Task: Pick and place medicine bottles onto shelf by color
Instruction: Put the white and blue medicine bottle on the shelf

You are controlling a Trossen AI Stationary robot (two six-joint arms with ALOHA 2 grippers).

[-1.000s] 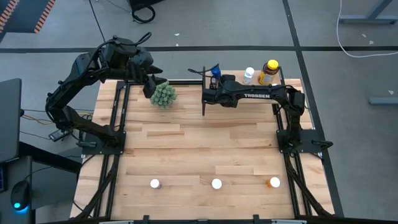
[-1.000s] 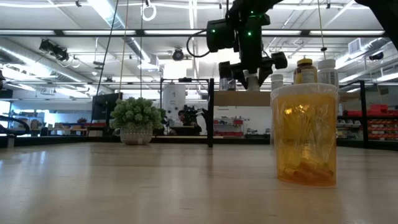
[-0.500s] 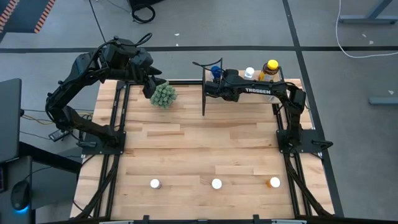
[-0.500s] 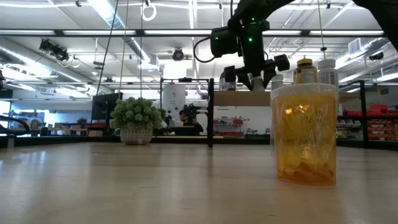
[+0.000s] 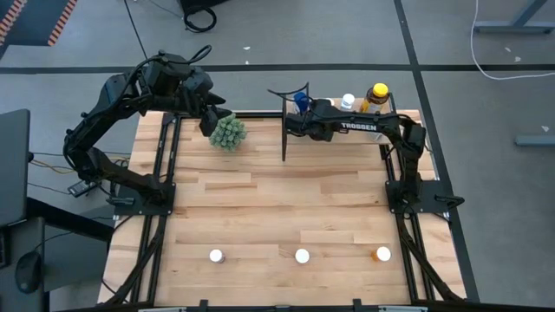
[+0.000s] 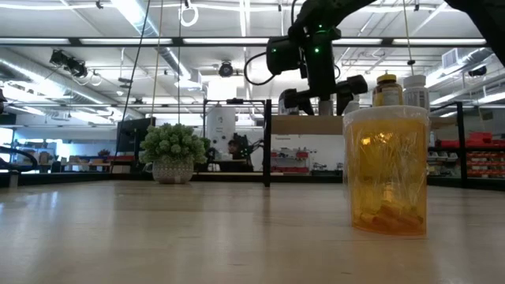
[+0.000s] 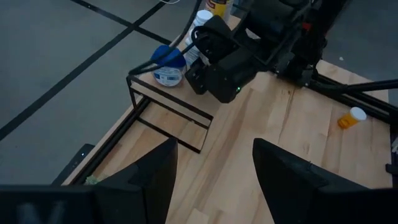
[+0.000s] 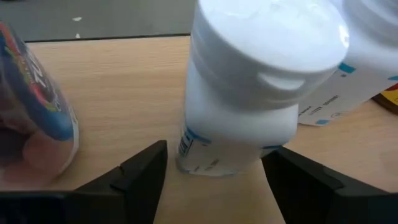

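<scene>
The white bottle (image 8: 255,87) stands on the shelf (image 5: 347,121) at the table's far right, directly ahead of the right gripper (image 8: 214,171). Its base sits between the two dark fingers (image 8: 140,168), which are spread to either side with a gap showing on both sides, so nothing is pinched. From above this bottle is largely hidden under the right arm; only the wrist view shows it plainly, with its label print too small to read. A blue bottle (image 5: 301,100) stands at the shelf's left end just beside the gripper, cut off at the wrist picture's edge. Further right on the shelf are another white bottle (image 5: 348,103) and an amber bottle with a yellow cap (image 5: 376,97).

Along the table's near edge stand three bottles well apart: two white-capped ones (image 5: 216,256) and (image 5: 302,256), and an orange one (image 5: 382,254), which fills the low view close to the camera and blocks part of the shelf.

The left gripper (image 7: 214,168) hovers at the table's far left above the green plant (image 5: 227,132), fingers apart and holding nothing.
</scene>
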